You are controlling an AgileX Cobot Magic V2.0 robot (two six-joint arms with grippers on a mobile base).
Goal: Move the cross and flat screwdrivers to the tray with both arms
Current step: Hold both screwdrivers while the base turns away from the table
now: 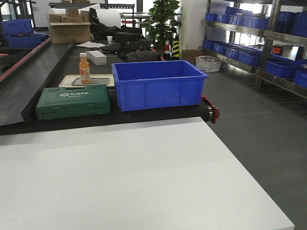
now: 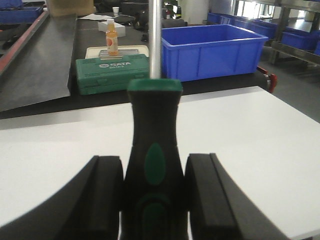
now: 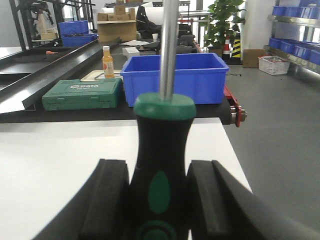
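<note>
Left wrist-mounted view shows you the left gripper [image 2: 152, 200], its black pads [image 2: 106, 195] pinching the first screwdriver [image 2: 152, 150] by its black-and-green handle above the white table [image 2: 260, 140]. Your right gripper [image 3: 159, 200] clamps the second screwdriver [image 3: 160, 150] likewise. Beyond, an orange bottle [image 2: 112, 37] stands on a cream tray [image 2: 95, 51] near a blue plastic bin [image 2: 215, 47] and a green SATA case [image 2: 112, 75].

Left fingers [image 2: 102, 196] matte black, blocky, outer edges curved; right fingers [image 3: 107, 201] alike.
</note>
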